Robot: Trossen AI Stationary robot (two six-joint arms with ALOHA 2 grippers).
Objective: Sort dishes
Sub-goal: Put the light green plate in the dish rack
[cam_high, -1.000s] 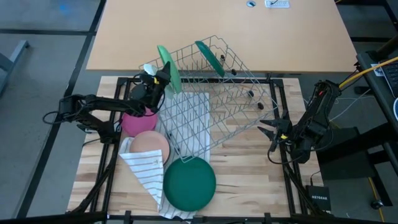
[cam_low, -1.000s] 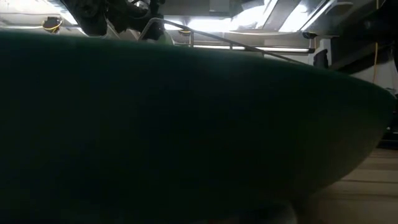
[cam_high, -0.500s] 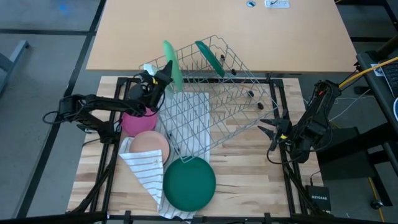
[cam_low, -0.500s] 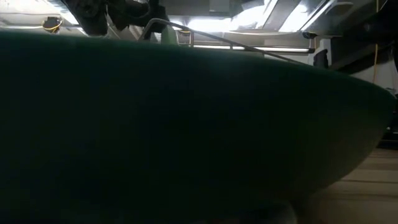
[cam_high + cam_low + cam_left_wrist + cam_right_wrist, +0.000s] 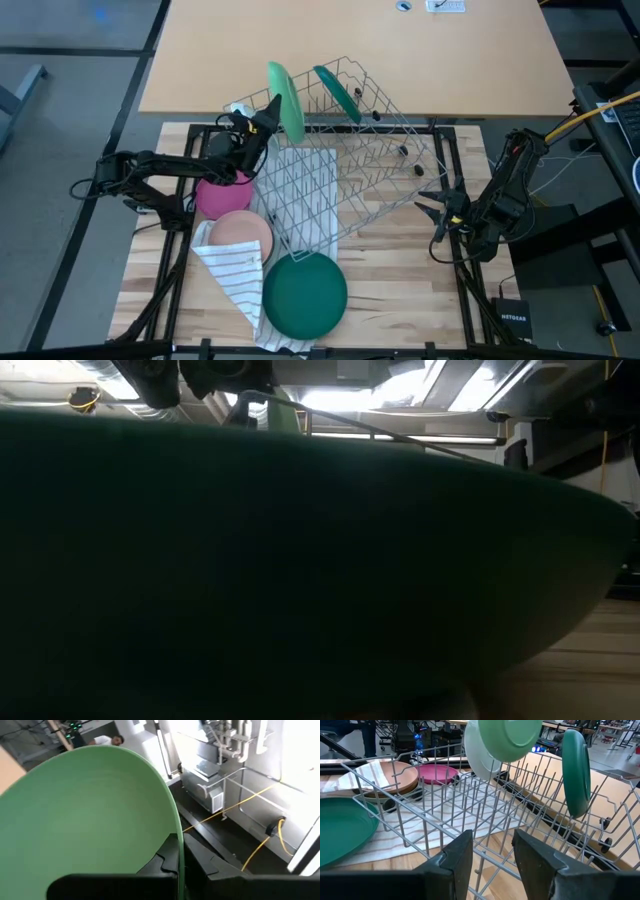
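Observation:
My left gripper (image 5: 265,123) is shut on a light green plate (image 5: 285,100) and holds it on edge above the left end of the wire rack (image 5: 345,160). The same plate (image 5: 510,737) shows in the right wrist view. A dark green plate (image 5: 337,92) stands on its rim between the rack's far wires. On the table lie a magenta dish (image 5: 215,198), a peach dish (image 5: 242,232) and a large dark green plate (image 5: 304,293), the last resting on the striped cloth (image 5: 235,275). My right gripper (image 5: 432,208) stands open at the rack's right corner. My left gripper pinches the light green plate's rim (image 5: 176,837) between its two fingers, one finger on each face. The fingers come from the table's left, slanting upward. The plate stands on edge, lifted clear above the rack.
The large dark green plate (image 5: 300,560) fills nearly all of the low view. A tan tabletop (image 5: 350,40) lies beyond the rack. Bare wood (image 5: 410,280) shows at the near right. The rack sits tilted across the table's middle.
My left gripper has risen a little and carried the light green plate toward the table's right, farther over the rack's left end. The plate stays on edge in the hold. My right arm has kept still.

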